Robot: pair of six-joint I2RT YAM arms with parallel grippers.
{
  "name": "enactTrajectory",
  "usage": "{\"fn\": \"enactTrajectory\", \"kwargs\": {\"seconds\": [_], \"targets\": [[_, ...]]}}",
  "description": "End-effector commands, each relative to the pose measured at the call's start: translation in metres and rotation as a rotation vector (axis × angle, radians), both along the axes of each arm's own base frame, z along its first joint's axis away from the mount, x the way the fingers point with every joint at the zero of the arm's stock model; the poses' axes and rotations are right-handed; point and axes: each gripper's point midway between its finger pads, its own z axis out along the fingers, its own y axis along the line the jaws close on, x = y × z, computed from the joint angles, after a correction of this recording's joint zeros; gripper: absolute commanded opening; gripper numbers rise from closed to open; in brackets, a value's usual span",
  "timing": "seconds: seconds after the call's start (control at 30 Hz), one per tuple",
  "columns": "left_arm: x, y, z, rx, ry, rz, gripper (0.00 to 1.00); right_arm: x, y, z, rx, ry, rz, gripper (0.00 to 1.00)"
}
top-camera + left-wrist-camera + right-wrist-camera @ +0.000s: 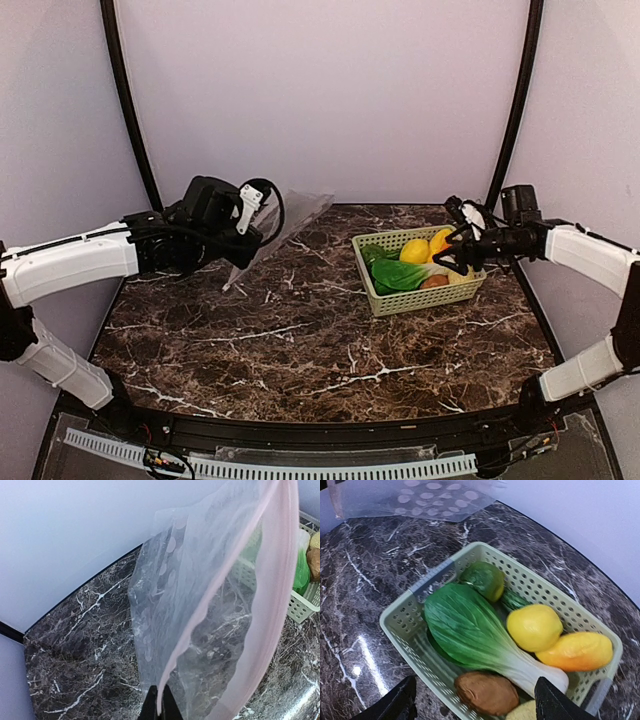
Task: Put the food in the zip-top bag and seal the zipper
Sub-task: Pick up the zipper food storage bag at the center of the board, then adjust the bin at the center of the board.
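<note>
The clear zip-top bag (280, 232) hangs lifted off the table at the back left; its grey dots and pinkish zipper strip (197, 620) fill the left wrist view. My left gripper (160, 707) is shut on the zipper edge, the mouth gaping open. The food lies in the pale green basket (420, 297): yellow lemon (534, 627), bok choy (470, 627), orange piece (577, 651), brown potato (487, 693), a green piece (485, 579). My right gripper (475, 707) is open and empty, hovering over the basket's right end in the top view (457, 245).
The dark marble table (300, 350) runs to a black curved rim at the back. No basket wall stands between my right fingers and the food. Pale walls close in behind and at both sides.
</note>
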Motion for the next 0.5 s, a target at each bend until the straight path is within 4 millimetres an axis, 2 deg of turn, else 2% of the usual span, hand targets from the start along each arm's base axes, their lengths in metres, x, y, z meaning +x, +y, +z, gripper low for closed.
{"fn": "enactTrajectory", "kwargs": {"seconds": [0.0, 0.03, 0.07, 0.13, 0.3, 0.37, 0.47], "targets": [[0.006, 0.004, -0.019, -0.264, 0.146, 0.011, 0.01, 0.010, 0.053, 0.010, 0.003, 0.097, 0.122, 0.74], [0.010, 0.013, -0.009, -0.321, 0.136, 0.041, 0.01, 0.014, 0.066, 0.006, -0.007, 0.150, 0.134, 0.69], [0.008, 0.019, -0.014, -0.325, 0.134, 0.048, 0.01, 0.019, 0.078, 0.002, -0.018, 0.192, 0.148, 0.66], [0.007, 0.029, 0.004, -0.367, 0.030, 0.041, 0.01, 0.031, 0.100, -0.016, -0.037, 0.289, 0.164, 0.63], [-0.006, 0.071, 0.042, -0.395, -0.159, 0.121, 0.01, 0.053, 0.144, -0.039, -0.089, 0.368, 0.170, 0.66], [-0.009, 0.080, 0.055, -0.406, -0.220, 0.136, 0.01, 0.057, 0.157, -0.048, -0.116, 0.382, 0.179, 0.67], [-0.011, 0.088, 0.061, -0.387, -0.253, 0.148, 0.01, 0.061, 0.168, -0.062, -0.169, 0.402, 0.172, 0.68]]}}
